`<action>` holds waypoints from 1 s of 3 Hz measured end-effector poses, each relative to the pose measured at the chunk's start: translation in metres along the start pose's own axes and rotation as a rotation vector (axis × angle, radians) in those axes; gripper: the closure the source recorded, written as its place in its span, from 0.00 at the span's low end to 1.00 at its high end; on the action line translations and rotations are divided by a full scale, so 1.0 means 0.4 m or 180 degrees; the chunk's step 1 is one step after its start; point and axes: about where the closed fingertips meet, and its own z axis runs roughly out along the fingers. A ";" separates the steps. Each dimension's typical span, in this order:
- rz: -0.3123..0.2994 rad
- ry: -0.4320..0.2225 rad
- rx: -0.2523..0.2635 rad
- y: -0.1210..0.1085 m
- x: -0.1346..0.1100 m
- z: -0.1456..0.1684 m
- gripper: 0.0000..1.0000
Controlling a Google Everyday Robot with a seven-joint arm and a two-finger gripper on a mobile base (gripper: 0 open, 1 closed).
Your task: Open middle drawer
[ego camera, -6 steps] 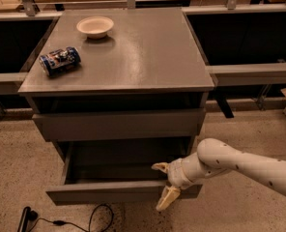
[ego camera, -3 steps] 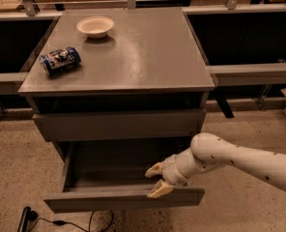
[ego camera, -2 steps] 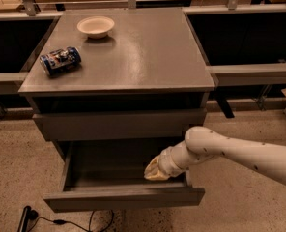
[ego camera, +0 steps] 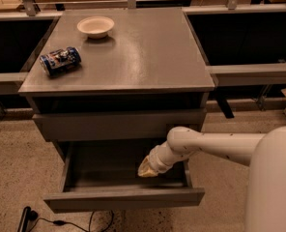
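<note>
The middle drawer [ego camera: 123,198] is a grey-brown, handleless, wide shallow box. It stands pulled well out of the cabinet, below a shut grey front [ego camera: 119,124], and its inside looks empty. My gripper [ego camera: 147,169] is on the end of the white arm that comes in from the right. It hangs over the right half of the open drawer's inside, behind the drawer front and not touching it. Its yellowish fingertips are pressed together and hold nothing.
On the grey cabinet top [ego camera: 148,57] a blue can [ego camera: 60,60] lies on its side at the left and a white bowl [ego camera: 95,26] stands at the back. A black cable [ego camera: 61,222] lies on the floor at the front left. Dark shelving flanks both sides.
The drawer has slid a little further out. My gripper has moved across and a little down over the drawer's inside, and its fingers have come together.
</note>
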 end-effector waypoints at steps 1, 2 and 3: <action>-0.0062 0.0089 -0.0213 0.045 0.016 0.080 0.83; -0.0167 -0.0076 -0.0573 0.111 -0.013 0.115 0.83; -0.0305 -0.0251 -0.0882 0.177 -0.054 0.104 0.83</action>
